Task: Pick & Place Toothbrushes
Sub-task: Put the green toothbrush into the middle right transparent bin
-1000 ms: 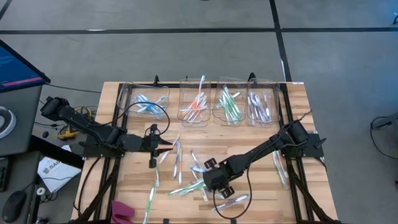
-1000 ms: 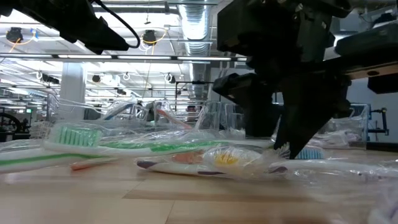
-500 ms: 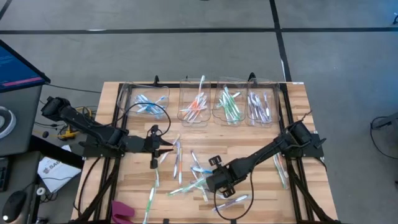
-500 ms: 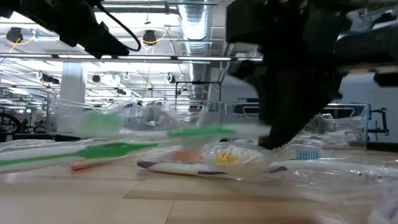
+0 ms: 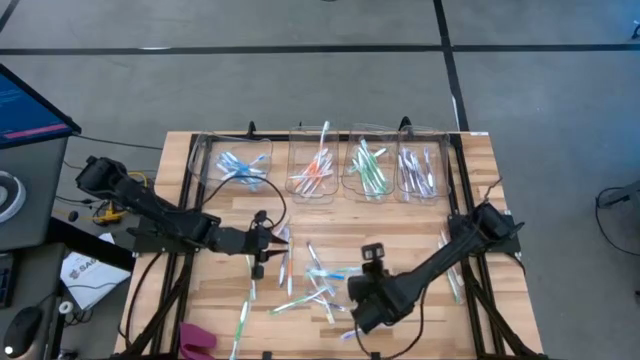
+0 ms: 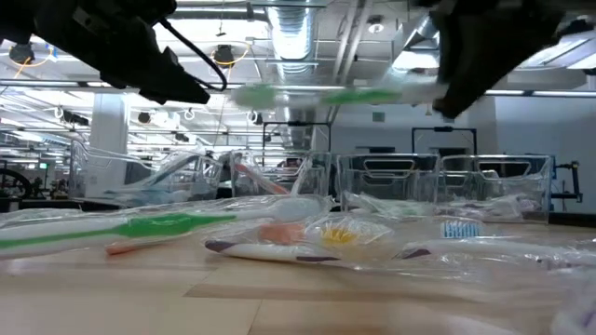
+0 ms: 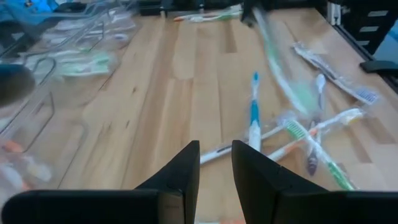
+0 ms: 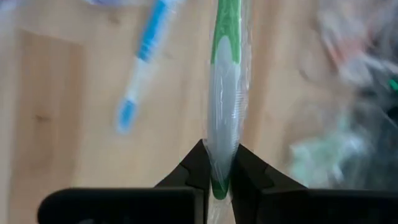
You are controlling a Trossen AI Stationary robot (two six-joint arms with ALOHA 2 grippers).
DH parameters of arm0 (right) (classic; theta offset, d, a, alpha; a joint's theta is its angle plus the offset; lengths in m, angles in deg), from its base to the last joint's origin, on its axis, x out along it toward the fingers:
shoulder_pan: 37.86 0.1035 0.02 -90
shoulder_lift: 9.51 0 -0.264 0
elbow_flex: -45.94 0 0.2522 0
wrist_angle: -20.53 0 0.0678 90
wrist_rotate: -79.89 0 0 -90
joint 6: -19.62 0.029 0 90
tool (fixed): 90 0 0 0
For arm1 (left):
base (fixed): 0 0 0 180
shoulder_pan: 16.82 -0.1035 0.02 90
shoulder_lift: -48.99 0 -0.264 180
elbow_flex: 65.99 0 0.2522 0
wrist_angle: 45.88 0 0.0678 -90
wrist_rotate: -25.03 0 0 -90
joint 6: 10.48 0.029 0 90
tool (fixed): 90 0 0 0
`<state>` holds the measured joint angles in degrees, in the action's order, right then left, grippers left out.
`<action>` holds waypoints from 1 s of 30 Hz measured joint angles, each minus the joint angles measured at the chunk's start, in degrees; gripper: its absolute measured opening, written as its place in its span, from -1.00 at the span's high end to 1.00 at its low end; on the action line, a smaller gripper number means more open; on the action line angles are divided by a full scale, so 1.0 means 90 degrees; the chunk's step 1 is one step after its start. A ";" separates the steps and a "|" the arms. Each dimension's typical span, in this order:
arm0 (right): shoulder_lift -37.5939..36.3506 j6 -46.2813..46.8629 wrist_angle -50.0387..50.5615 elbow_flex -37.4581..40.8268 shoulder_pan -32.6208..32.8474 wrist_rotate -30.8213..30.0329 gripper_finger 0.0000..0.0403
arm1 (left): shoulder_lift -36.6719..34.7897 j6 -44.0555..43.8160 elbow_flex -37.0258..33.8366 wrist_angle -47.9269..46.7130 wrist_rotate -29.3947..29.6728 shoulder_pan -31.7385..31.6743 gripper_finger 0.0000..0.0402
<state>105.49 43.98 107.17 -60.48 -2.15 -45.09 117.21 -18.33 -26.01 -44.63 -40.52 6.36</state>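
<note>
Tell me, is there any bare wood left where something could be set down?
Yes. The table's left strip beside the blue bin looks free, as does the right front corner. The middle is crowded with loose toothbrushes, and the four bins fill the back edge.

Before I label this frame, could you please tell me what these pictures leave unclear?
- Low view: the right gripper is cut off by the top edge; the green toothbrush it lifts is motion-blurred.
- High view: the right gripper hides that toothbrush under its body.
- Left wrist view: the left gripper holds nothing visible; the bins are blurred.
</note>
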 joint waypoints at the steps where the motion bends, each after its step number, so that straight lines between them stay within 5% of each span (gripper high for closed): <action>1: -0.0002 0.0313 0.0359 -0.0110 0.0012 -0.0077 0.86 | 0.0020 -0.0001 0.0000 0.0056 -0.0007 0.0019 0.57; 5: -0.0006 0.1862 0.1962 -0.0432 -0.0051 -0.0379 0.86 | 0.0023 -0.0011 0.0000 0.0170 -0.0165 0.0052 0.57; 12: -0.0927 0.2262 0.1829 -0.0066 -0.0458 -0.0781 0.86 | 0.0023 -0.0042 0.0000 0.0330 -0.0244 0.0108 0.57; 20: -0.3216 0.3276 0.1280 0.1339 -0.1517 -0.0961 0.86 | 0.0023 -0.0045 0.0000 0.0391 -0.0261 0.0108 0.57; 25: -0.4248 0.3387 0.0834 0.2061 -0.2988 0.0002 0.86 | 0.0023 -0.0018 0.0000 0.0403 -0.0258 0.0106 0.57; 30: -0.4428 0.2025 -0.0337 0.2464 -0.4319 0.1283 0.86 | 0.0023 -0.0004 0.0000 0.0449 -0.0258 0.0105 0.57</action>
<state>65.64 62.21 104.14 -38.31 -41.01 -33.54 117.42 -18.37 -26.01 -40.59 -42.84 7.31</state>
